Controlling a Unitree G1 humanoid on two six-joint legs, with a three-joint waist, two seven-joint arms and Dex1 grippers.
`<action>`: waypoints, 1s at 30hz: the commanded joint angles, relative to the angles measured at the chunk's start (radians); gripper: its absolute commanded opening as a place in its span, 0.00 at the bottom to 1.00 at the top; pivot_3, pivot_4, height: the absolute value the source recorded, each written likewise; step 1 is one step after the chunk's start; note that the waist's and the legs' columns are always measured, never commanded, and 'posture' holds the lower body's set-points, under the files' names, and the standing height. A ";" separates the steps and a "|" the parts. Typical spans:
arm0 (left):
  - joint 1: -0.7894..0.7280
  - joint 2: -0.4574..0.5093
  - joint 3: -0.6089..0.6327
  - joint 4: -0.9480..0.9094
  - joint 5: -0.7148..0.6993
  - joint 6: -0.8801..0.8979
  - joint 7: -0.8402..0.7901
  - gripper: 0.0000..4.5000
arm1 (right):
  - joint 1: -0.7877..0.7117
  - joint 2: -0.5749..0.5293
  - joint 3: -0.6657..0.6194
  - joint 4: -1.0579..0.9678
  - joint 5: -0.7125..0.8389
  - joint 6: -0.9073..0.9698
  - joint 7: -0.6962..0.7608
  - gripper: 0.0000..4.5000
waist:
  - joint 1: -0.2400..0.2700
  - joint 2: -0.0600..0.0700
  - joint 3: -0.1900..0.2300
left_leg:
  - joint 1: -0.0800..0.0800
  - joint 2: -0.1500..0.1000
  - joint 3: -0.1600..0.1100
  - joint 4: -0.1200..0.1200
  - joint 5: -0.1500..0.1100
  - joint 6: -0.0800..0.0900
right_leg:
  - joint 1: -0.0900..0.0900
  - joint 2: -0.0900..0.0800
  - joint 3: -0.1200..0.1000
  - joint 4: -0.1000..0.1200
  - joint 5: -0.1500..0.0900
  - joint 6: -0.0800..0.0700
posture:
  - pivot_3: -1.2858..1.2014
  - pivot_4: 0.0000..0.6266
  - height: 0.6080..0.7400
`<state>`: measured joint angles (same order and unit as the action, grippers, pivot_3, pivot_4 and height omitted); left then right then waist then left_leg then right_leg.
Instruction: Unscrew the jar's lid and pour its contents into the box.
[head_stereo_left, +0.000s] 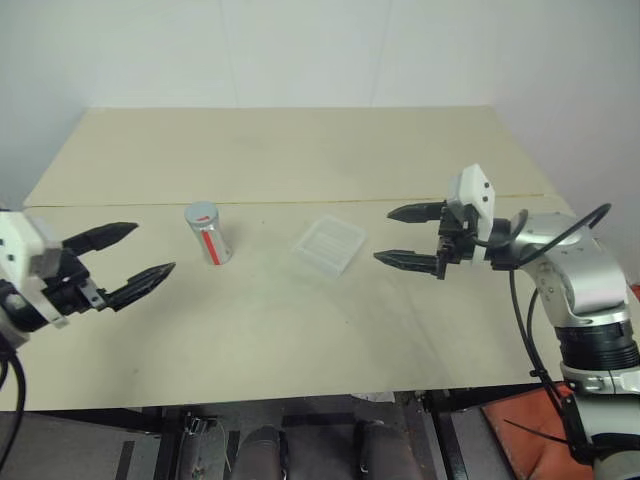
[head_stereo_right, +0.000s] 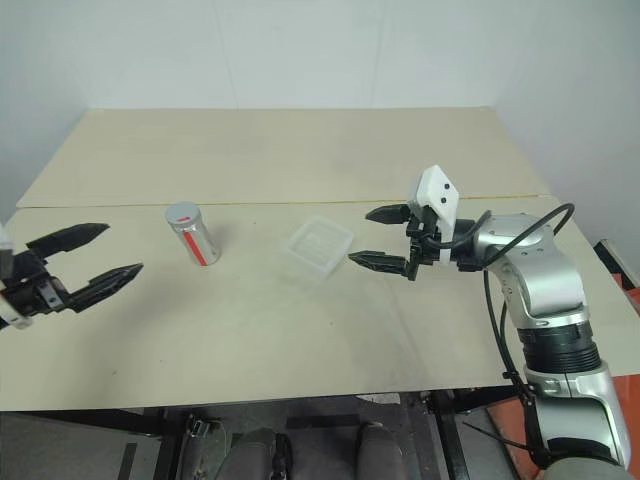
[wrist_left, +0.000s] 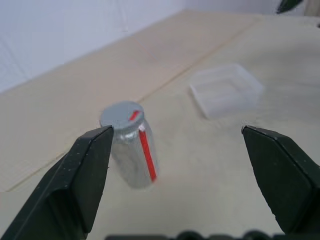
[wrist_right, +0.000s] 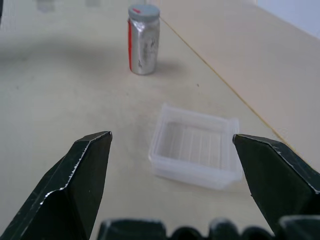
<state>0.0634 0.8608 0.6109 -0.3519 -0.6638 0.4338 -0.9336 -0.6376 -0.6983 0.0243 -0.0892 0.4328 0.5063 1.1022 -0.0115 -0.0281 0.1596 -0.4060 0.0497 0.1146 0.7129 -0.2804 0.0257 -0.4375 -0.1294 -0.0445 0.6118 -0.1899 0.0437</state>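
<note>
The silver jar (head_stereo_left: 209, 235) with a red stripe stands upright on the table, left of centre, with its grey lid (head_stereo_left: 201, 213) on top. To its right lies the clear shallow box (head_stereo_left: 328, 246), which looks empty. My left gripper (head_stereo_left: 128, 258) hovers open left of the jar, a short gap away, pointing toward it. Open as well, my right gripper (head_stereo_left: 397, 236) is just right of the box and points at it. The left wrist view has the jar (wrist_left: 132, 150) between the black fingers (wrist_left: 75, 185), and the right wrist view has the box (wrist_right: 196, 146) ahead.
The beige table (head_stereo_left: 300, 330) is made of two boards with a seam (head_stereo_left: 400, 199) running across behind the jar and box. Its front edge (head_stereo_left: 300, 400) lies close to me. A white wall stands behind the far edge.
</note>
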 joint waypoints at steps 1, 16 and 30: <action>0.007 -0.051 -0.009 -0.104 0.025 0.025 0.136 0.99 | -0.002 -0.005 -0.025 -0.029 0.001 -0.035 -0.010 1.00 | -0.001 0.000 0.000 | 0.000 0.000 0.000 0.000 0.000 0.000 | 0.000 0.000 0.000 0.000 0.000 0.000 | 0.52 0.24 1.00; -0.122 -0.426 -0.439 -0.309 0.386 0.181 0.811 0.99 | -0.064 -0.013 -0.016 -0.036 -0.005 -0.059 0.020 1.00 | 0.015 0.000 0.000 | 0.002 -0.001 -0.001 0.001 0.000 0.001 | 0.002 0.000 0.000 -0.001 0.001 0.000 | 0.52 0.24 1.00; -0.257 -0.672 -0.528 -0.180 0.583 0.206 1.059 0.99 | -0.104 -0.040 -0.025 -0.026 0.004 -0.072 0.080 1.00 | 0.021 0.000 0.000 | 0.001 -0.001 -0.002 0.001 -0.001 0.001 | 0.002 0.000 0.000 -0.001 0.001 0.000 | 0.52 0.24 1.00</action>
<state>-0.1805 0.1980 0.0811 -0.5255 -0.1089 0.6583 0.1058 -0.7201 -0.7222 0.0256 -0.0920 0.4247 0.4565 1.1772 0.0098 -0.0285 0.1594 -0.4047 0.0488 0.1129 0.7140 -0.2809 0.0271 -0.4351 -0.1294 -0.0446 0.6109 -0.1893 0.0439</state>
